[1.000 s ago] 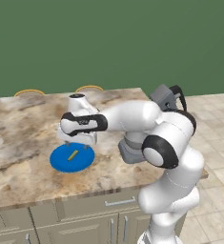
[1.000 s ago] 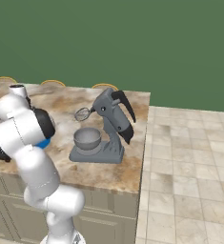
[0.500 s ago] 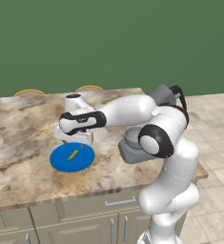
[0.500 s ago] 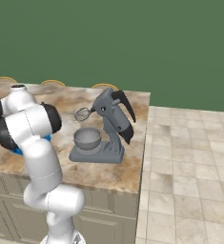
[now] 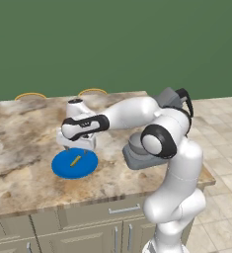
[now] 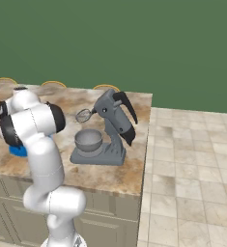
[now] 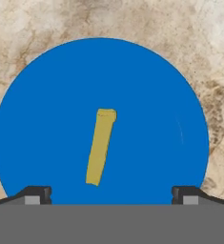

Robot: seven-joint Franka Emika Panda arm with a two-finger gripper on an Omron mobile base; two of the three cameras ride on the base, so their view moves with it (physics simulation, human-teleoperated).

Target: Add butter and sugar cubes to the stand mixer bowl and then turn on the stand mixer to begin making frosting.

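The butter [image 7: 100, 147] is a thin yellow-tan stick lying on a round blue plate [image 7: 42, 100], nearly square across the line between my fingers. My gripper [image 7: 111, 194] hangs open straight above it, one dark fingertip on each side of the plate's near rim, nothing between them. From the left base view, my gripper [image 5: 77, 144] hovers just over the butter [image 5: 76, 160] and the plate [image 5: 63, 168]. The grey stand mixer [image 6: 116, 120] stands to the right with its head tilted back, its whisk [image 6: 84, 116] above the stand mixer bowl [image 6: 88, 140]. The sugar cubes are out of view.
The marble counter [image 5: 19, 133] ends just right of the mixer [image 5: 173, 99], with tiled floor [image 6: 192, 159] beyond. Yellow-rimmed round things [image 5: 30, 95] [image 5: 93, 91] sit along the counter's back edge. My own arm crosses in front of the mixer's base [image 5: 139, 159].
The arm has stretched out and its elbow has lifted, while the hand has stayed over the blue plate. The jaws remain open.
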